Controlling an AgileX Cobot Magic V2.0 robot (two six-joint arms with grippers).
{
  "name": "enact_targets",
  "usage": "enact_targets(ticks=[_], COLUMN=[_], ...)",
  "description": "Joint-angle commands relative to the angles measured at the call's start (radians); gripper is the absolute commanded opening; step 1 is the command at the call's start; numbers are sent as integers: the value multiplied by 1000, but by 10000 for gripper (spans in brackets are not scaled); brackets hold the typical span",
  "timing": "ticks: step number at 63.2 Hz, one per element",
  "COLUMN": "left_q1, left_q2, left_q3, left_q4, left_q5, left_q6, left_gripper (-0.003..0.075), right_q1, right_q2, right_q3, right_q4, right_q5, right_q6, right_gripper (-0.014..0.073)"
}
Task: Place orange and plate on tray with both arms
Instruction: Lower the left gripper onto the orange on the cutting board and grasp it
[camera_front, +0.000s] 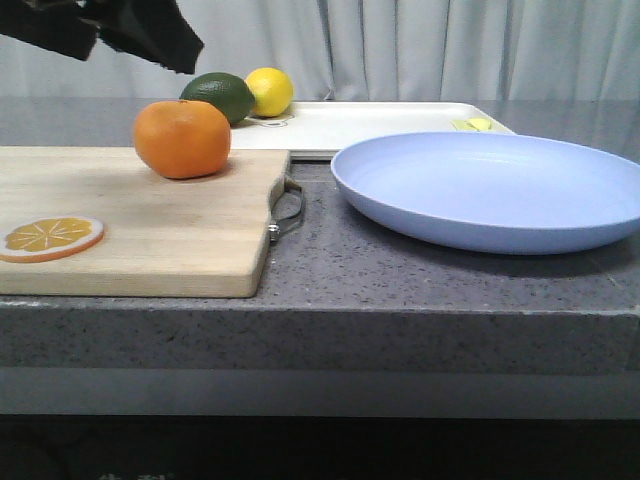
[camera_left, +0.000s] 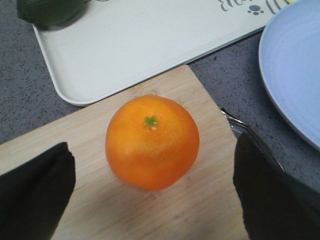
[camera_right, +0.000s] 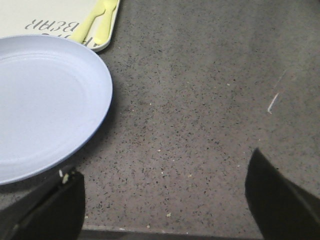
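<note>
The orange (camera_front: 182, 138) rests on the wooden cutting board (camera_front: 140, 220) near its far right corner. My left gripper (camera_left: 152, 197) hangs open above it, and in the left wrist view its dark fingers (camera_left: 35, 195) stand wide on either side of the orange (camera_left: 152, 142) without touching it. The lavender-blue plate (camera_front: 495, 190) lies on the counter to the right of the board. Behind both lies the off-white tray (camera_front: 370, 125). My right gripper (camera_right: 165, 200) is open over bare counter beside the plate's (camera_right: 45, 105) rim and holds nothing.
A green lime (camera_front: 220, 97) and a yellow lemon (camera_front: 270, 90) sit at the tray's far left. An orange slice (camera_front: 50, 238) lies on the board's near left. A metal handle (camera_front: 285, 210) sticks out from the board's right side. Yellow utensils (camera_right: 97, 22) lie on the tray's corner.
</note>
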Motion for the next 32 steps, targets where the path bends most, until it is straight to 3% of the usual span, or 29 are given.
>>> enact_targets(ticks=[1,16,32], left_q1=[-7,-7,-7], left_q2=[43,188,258], left_q3=[-96,-220,-243], left_q4=[20,28,28], left_q5=[-24,46,59], left_q6=[1,1,1], left_gripper=[623,623,623], right_q1=[-6,-6,-6], right_q2=[12,12,12], right_q3=[-27,-27,-27], right_q4=[-2,-2,-2], right_q5=[-64,-64,-65], right_q6=[-13,-13,-13], right_gripper=[653,653,653])
